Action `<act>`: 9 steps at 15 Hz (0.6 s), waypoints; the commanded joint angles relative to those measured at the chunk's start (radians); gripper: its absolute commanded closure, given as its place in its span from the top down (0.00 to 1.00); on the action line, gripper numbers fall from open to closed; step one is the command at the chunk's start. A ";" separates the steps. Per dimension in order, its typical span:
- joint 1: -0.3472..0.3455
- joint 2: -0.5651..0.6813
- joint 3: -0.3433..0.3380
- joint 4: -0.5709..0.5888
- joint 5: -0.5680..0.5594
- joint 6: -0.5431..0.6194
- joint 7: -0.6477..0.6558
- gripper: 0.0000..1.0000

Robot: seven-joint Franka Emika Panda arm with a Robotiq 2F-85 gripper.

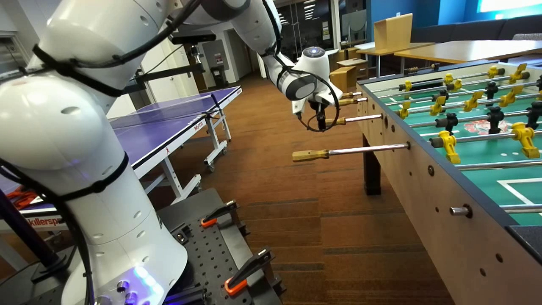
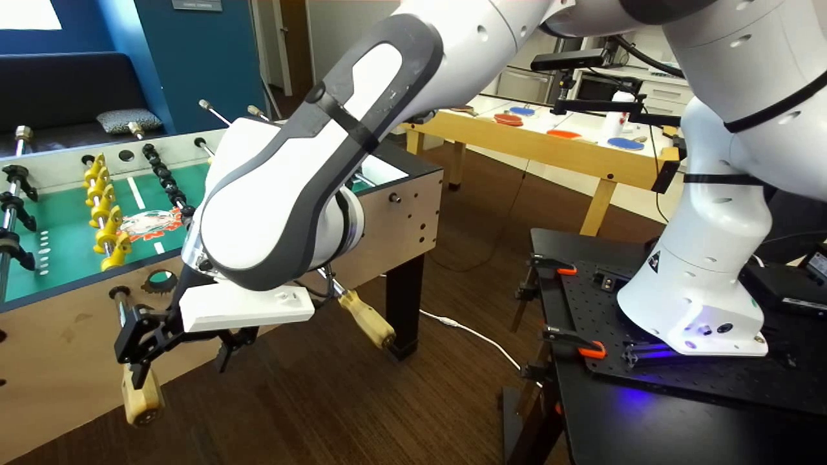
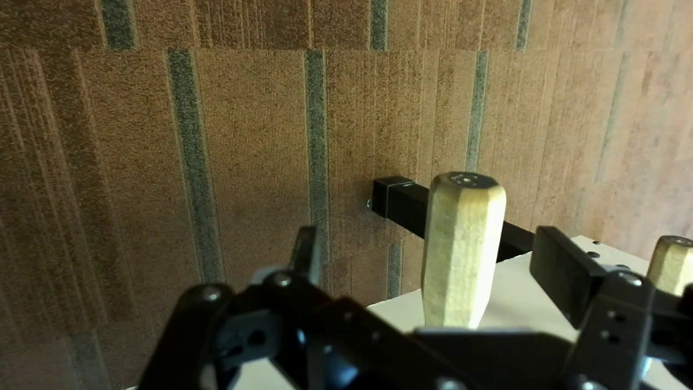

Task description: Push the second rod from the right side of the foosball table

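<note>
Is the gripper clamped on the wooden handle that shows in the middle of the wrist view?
No: the gripper stands open, with visible gaps between its fingers and both sides of the wooden handle.

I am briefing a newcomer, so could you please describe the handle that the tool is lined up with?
Find the green-topped foosball table, then the tool at its side. In the wrist view, look for the pale, many-sided wooden handle. It alone appears between the tool's parted fingers; the neighbouring handle shows outside them, at the right edge.
</note>
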 commanded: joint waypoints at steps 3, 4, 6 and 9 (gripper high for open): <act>-0.010 0.113 0.027 0.139 0.006 0.039 0.004 1.00; -0.010 0.126 0.029 0.156 0.005 0.037 0.004 1.00; -0.009 0.146 0.034 0.186 0.005 0.037 0.006 0.74; -0.008 0.161 0.036 0.216 0.004 0.038 0.007 0.62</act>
